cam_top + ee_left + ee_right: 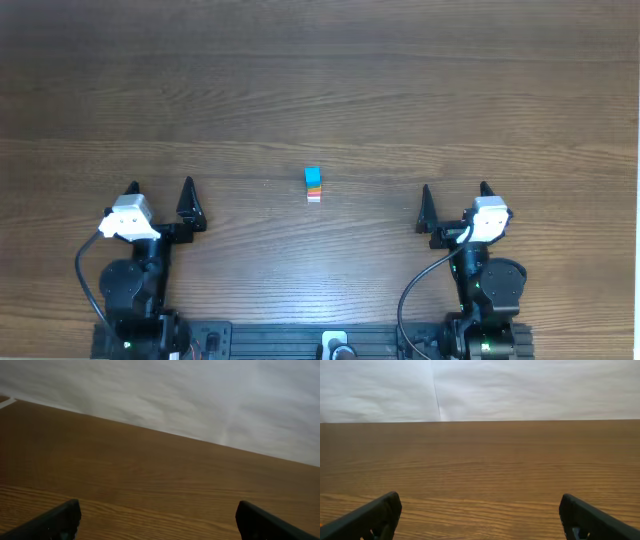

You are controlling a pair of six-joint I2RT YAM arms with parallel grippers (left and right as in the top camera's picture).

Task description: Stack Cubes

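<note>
Lab-style robot test bench: bare wood-grain tabletop (320,80), plain white backdrop (520,390), arms mounted along one edge.

The cube stack (313,185) is the one obstacle on the table (320,70), standing midway between the two arms. Open wood lies on every side of it, giving a path in from left, right, near or far. The left gripper (160,187) and right gripper (455,190) sit well apart from the stack, jaws spread wide. A pale wall (520,390) bounds the table's far edge.
</note>
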